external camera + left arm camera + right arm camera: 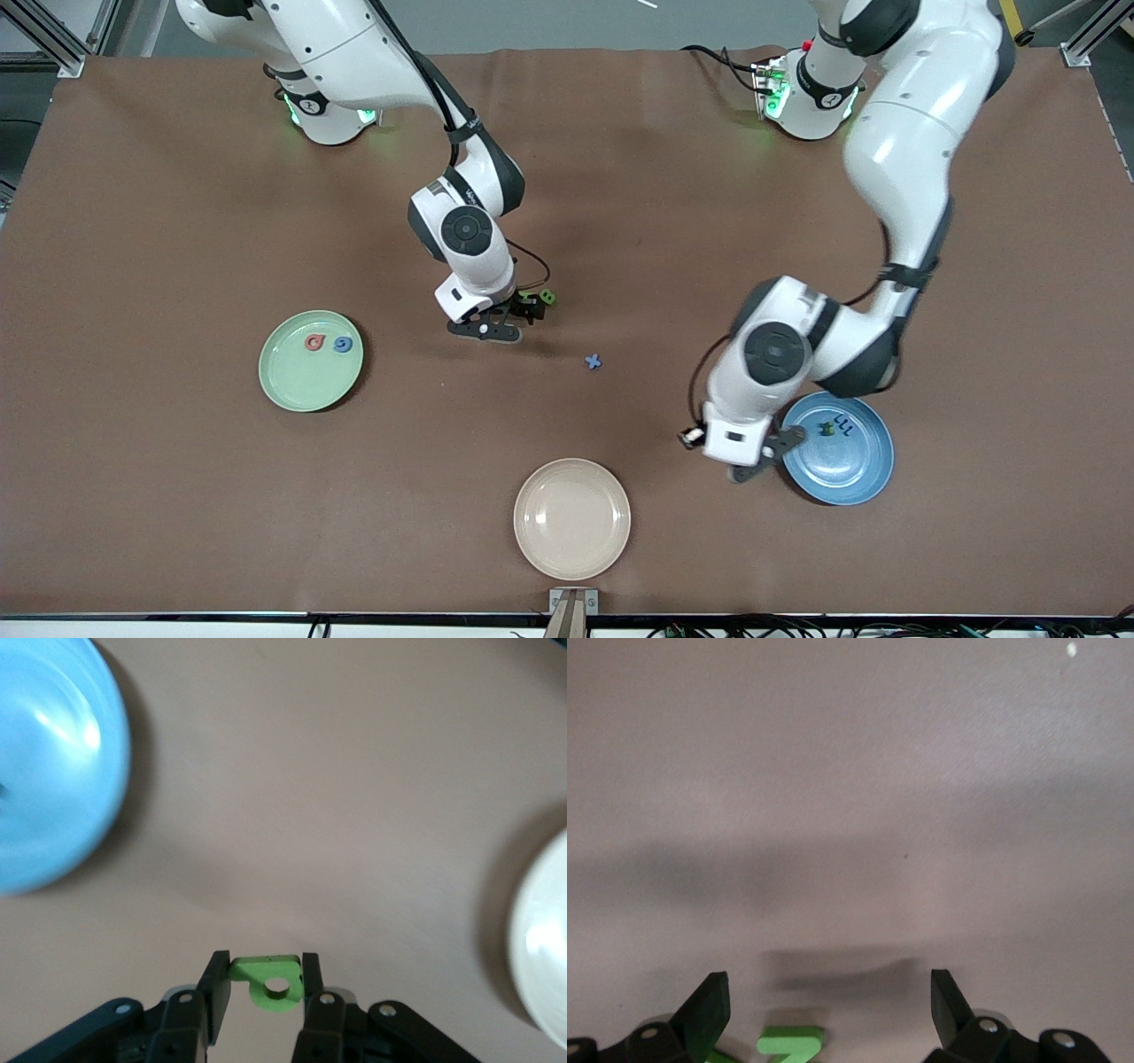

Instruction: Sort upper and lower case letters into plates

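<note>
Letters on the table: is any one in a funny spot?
Nothing is spilled or broken. The blue x and a green letter by the right hand lie on bare table, outside the mint plate and blue plate, not yet sorted.

The left hand (769,452) hides part of the blue plate (850,461); the small letters (837,430) on that plate are too small to read; in the left wrist view the plate is blurred and cut by the edge; in the right wrist view a green letter (790,1043) is cut by the edge, so its shape cannot be told.
</note>
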